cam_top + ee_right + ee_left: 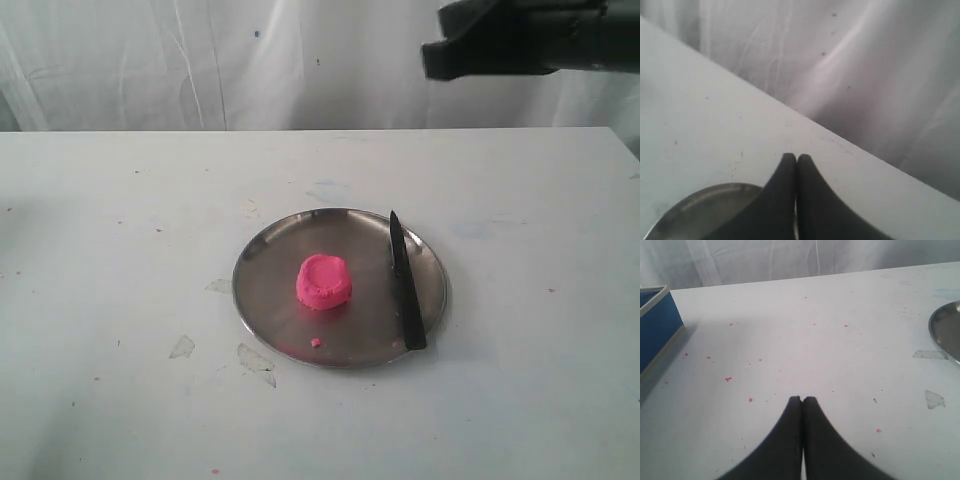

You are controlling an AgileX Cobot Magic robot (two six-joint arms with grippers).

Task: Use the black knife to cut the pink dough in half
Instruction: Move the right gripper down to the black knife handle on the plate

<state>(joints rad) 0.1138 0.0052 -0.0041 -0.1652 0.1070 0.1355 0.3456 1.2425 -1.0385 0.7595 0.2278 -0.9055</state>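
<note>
Both jaws are sitting pressed together, gripping nothing.
Black knife is lying beside the pink dough on the steel plate, awaiting pickup.

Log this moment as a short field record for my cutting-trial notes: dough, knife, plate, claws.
dough: pink dough, one uncut lump with a dented top, near the plate's middle
knife: black knife, lying on the plate's right side, apart from the dough, not held
plate: steel plate, on the white table
crumb: tiny pink crumb near the plate's front edge
left claw: shut, empty, over bare table
right claw: shut, empty, above the plate's edge
</note>
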